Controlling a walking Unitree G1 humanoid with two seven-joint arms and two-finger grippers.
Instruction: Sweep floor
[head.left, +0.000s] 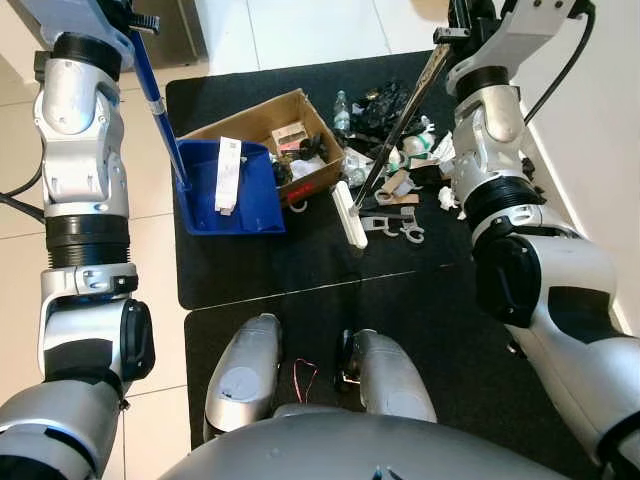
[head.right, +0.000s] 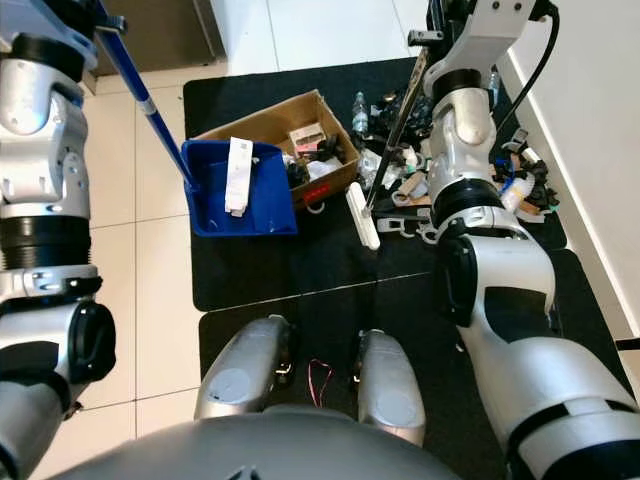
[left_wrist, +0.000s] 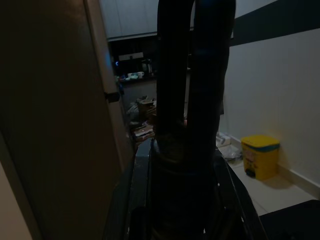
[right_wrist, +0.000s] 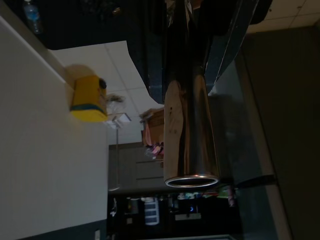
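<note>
A blue dustpan is held above the black mat with a white packet lying in it. Its long blue handle rises to my left gripper, which is shut on it at the top left. My right gripper is shut on the metal broom pole, whose cut end fills the right wrist view. The white broom head lies on the mat just right of the dustpan, beside a heap of litter.
An open cardboard box with scraps stands behind the dustpan. A small water bottle stands by the litter. White tiles lie to the left, a white wall to the right. My knees show below. A yellow bin stands against a wall.
</note>
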